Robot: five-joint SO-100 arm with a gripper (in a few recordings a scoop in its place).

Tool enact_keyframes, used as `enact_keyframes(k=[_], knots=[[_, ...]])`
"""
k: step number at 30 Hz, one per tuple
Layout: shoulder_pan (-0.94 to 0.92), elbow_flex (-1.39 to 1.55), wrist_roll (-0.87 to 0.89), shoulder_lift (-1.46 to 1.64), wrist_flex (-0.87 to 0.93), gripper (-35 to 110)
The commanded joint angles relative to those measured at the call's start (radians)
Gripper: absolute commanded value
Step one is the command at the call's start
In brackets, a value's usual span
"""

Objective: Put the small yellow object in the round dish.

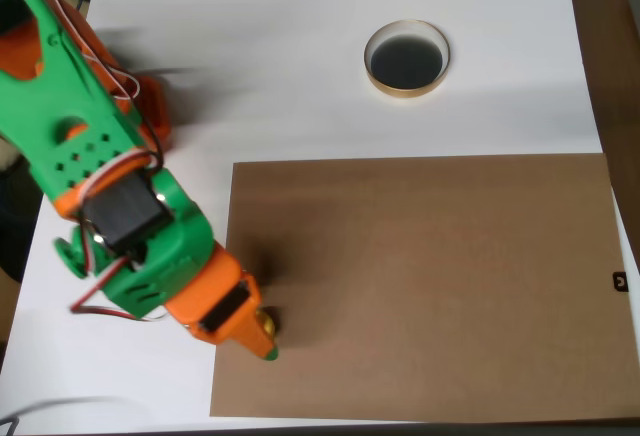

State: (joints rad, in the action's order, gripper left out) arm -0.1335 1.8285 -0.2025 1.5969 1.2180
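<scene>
1. The white table (330, 106) carries everything in the overhead view; its bare surface shows along the top and down the left side, so the arm has free room to swing between the board and the dish.
2. A brown cardboard sheet (430, 286) lies flat over the lower right of the table, seemingly as a plain work mat; most of it is bare, and its left edge passes just under the arm's tip.
3. The green and orange arm (110, 186) reaches in from the upper left and slants down toward the lower left part of the sheet; it is pitched low, which I judge to be a reach for a pick-up.
4. The round dish (406, 58) sits on the white surface above the sheet's top edge, well apart from the arm; its pale tan rim rings a dark inside that looks empty, so the drop is not yet done.
5. The gripper (262, 334) points down at the sheet's left margin; from above its fingers overlap, so I cannot tell whether they are spread or closed.
6. The small yellow object (269, 325) shows as a yellowish glint right at the gripper's tip, touching or between the fingers; which one, I cannot tell.
</scene>
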Motion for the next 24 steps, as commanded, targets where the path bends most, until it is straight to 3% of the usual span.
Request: enact_keyframes(k=[1,15,24], knots=[[0.008,-0.077,-0.003,0.000,0.005,25],[0.011,-0.120,0.020,-0.146,-0.043,22],[0.006,-0.121,0.029,-0.150,-0.055,6]])
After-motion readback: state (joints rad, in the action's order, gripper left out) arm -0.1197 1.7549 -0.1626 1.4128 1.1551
